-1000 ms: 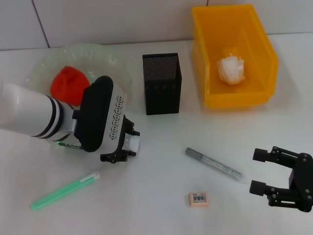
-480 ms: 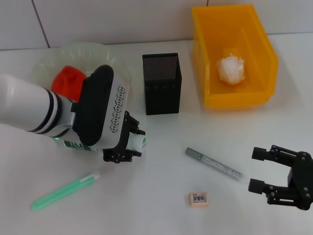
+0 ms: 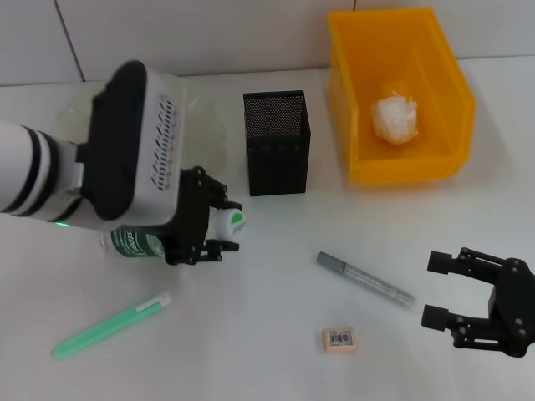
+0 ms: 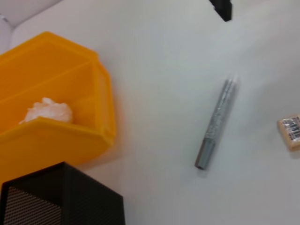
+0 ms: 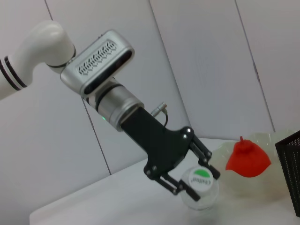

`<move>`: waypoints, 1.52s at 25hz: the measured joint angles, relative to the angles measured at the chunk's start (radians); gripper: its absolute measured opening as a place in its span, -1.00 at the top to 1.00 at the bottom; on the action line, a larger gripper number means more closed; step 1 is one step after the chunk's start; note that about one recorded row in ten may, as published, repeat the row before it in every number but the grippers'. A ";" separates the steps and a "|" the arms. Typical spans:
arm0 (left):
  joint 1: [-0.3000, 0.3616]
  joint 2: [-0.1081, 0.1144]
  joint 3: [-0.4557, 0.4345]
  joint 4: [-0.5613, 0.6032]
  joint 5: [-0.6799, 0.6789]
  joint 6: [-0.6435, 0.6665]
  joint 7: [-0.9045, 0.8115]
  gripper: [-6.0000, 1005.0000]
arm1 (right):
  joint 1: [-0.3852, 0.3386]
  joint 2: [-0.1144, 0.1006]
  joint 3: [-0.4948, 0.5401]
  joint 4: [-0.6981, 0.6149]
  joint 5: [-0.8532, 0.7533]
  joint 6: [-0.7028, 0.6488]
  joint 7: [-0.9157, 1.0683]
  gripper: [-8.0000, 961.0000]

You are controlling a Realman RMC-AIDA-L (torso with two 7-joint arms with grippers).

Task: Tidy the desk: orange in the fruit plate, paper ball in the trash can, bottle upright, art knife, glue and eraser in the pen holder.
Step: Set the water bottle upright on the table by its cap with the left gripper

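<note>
My left gripper (image 3: 219,227) is shut on the neck of the clear bottle (image 3: 138,244), just below its white and green cap; the bottle is tilted with its cap end raised. The right wrist view shows the same grip on the bottle (image 5: 199,187), with the orange (image 5: 248,157) lying in the pale fruit plate (image 5: 274,140) behind. The paper ball (image 3: 394,117) lies in the yellow trash can (image 3: 443,159). The grey art knife (image 3: 365,280), the eraser (image 3: 339,338) and the green glue stick (image 3: 109,326) lie on the desk. My right gripper (image 3: 456,292) rests open at the front right.
The black mesh pen holder (image 3: 276,142) stands between the fruit plate (image 3: 205,113) and the trash can. My left arm covers most of the plate in the head view. The left wrist view shows the art knife (image 4: 216,124), the eraser (image 4: 290,131) and the pen holder (image 4: 61,197).
My left wrist has swung upward, lifting the bottle's cap end off the desk and tilting the bottle. The arm now hides the orange in the head view. The right arm stayed still.
</note>
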 joint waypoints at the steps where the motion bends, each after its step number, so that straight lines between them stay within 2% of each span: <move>1: 0.000 0.000 0.000 0.000 0.000 0.000 0.000 0.13 | 0.002 0.000 -0.001 0.000 -0.001 0.003 0.000 -0.75; 2: 0.000 0.000 0.000 0.000 0.000 0.000 0.000 0.13 | 0.003 0.001 -0.003 0.000 -0.002 0.006 0.000 -0.75; 3: 0.032 0.000 -0.037 0.061 -0.001 0.022 -0.037 0.13 | 0.004 0.001 -0.005 0.000 -0.004 0.008 0.000 -0.75; 5: 0.056 0.001 -0.058 0.096 -0.001 0.037 -0.053 0.13 | 0.008 0.002 -0.003 0.000 -0.011 0.011 0.001 -0.75; 7: 0.056 0.001 -0.058 0.096 -0.001 0.037 -0.053 0.13 | 0.011 0.002 0.000 0.000 -0.015 0.011 0.002 -0.75; 8: 0.087 0.001 -0.084 0.150 -0.002 0.059 -0.072 0.13 | 0.012 0.002 0.000 0.000 -0.015 0.012 0.002 -0.75; 12: 0.101 0.001 -0.101 0.177 -0.004 0.078 -0.081 0.13 | 0.017 0.003 -0.002 0.000 -0.015 0.012 0.003 -0.75; 13: 0.129 0.001 -0.135 0.238 -0.005 0.110 -0.107 0.13 | 0.018 0.003 -0.003 0.000 -0.015 0.012 0.004 -0.75; 16: 0.141 0.001 -0.153 0.268 -0.008 0.119 -0.129 0.13 | 0.022 0.003 -0.003 0.000 -0.015 0.012 0.004 -0.75; 22: 0.151 0.002 -0.193 0.293 -0.022 0.151 -0.140 0.10 | 0.029 0.005 -0.008 0.000 -0.015 0.023 0.006 -0.75; 33: 0.141 0.003 -0.339 0.330 -0.106 0.301 -0.166 0.06 | 0.030 0.006 -0.010 0.000 -0.015 0.029 0.013 -0.75; 38: 0.138 0.004 -0.353 0.334 -0.106 0.312 -0.191 0.04 | 0.035 0.006 -0.011 0.000 -0.017 0.034 0.013 -0.75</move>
